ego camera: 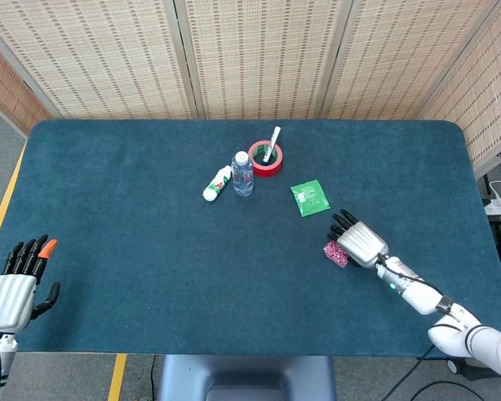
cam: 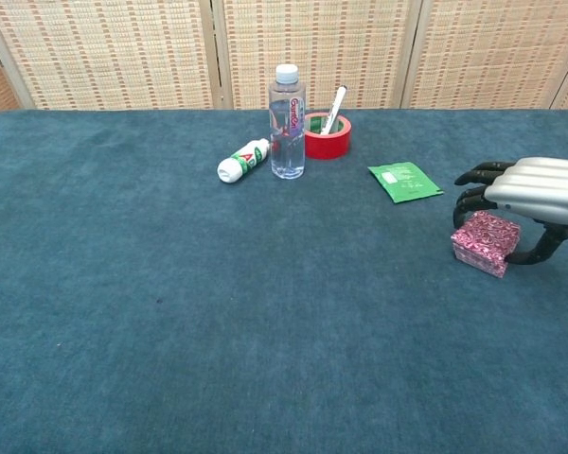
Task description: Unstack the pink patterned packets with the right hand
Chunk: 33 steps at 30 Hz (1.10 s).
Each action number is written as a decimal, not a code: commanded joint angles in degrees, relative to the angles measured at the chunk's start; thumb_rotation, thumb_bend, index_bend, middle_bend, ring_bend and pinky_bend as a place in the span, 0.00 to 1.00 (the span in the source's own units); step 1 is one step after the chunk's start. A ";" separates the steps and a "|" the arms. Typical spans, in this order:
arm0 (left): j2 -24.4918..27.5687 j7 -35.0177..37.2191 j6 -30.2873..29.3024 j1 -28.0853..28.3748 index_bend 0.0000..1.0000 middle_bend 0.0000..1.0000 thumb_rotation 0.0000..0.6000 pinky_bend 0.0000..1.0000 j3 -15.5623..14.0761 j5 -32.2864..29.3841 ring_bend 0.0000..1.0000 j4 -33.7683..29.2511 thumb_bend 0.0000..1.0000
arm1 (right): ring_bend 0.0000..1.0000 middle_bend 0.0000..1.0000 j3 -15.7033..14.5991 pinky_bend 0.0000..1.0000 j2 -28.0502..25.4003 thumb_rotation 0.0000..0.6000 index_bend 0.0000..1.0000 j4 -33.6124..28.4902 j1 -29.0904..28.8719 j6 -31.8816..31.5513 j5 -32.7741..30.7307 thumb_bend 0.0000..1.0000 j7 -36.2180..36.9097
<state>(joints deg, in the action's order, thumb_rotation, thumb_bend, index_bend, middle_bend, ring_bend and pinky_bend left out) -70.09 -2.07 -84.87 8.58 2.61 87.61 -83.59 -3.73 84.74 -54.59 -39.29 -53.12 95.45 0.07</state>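
Right hand (cam: 535,189) hovers over pink patterned packets (cam: 487,242), fingers curled round them (thumb beside stack).

Left hand (ego camera: 17,284) spread, idle.

table (ego camera: 108,167); bottles (ego camera: 243,174); tape roll (ego camera: 265,159); green sachet (ego camera: 310,198); pink packets (ego camera: 336,253)

Brightness: both views bright and evenly lit.
Source: diffuse light from above; no lamp visible.
Shadows: faint and short; a soft one lies under the water bottle (cam: 287,121) on the table (cam: 170,312).
Glare: small highlights on that bottle and the right hand's shell.
Focus: sharp throughout, no motion blur.
Distortion: table edges bow slightly in the head view.
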 commanded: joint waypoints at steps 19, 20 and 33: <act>-0.02 -0.01 -0.18 -0.06 0.00 0.00 1.00 0.00 -0.13 0.27 0.00 0.08 0.46 | 0.08 0.31 -0.42 0.00 -0.08 1.00 0.44 -0.44 0.23 -1.34 -0.44 0.19 -0.68; -0.02 0.00 -0.20 -0.06 0.00 0.00 1.00 0.00 -0.13 0.30 0.00 0.09 0.46 | 0.09 0.33 -0.41 0.00 -0.08 1.00 0.46 -0.49 0.23 -1.50 -0.41 0.19 -0.67; 0.16 0.32 -0.55 -0.16 0.00 0.00 1.00 0.00 -0.15 0.55 0.00 -0.03 0.46 | 0.20 0.43 -0.46 0.00 0.13 1.00 0.63 -0.52 0.33 -2.32 -0.36 0.19 -1.67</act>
<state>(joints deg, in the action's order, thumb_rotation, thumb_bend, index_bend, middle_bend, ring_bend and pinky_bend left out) -69.93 -1.76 -85.43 8.42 2.46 88.17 -83.62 -4.17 84.88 -55.13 -38.95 -55.41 95.07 -1.46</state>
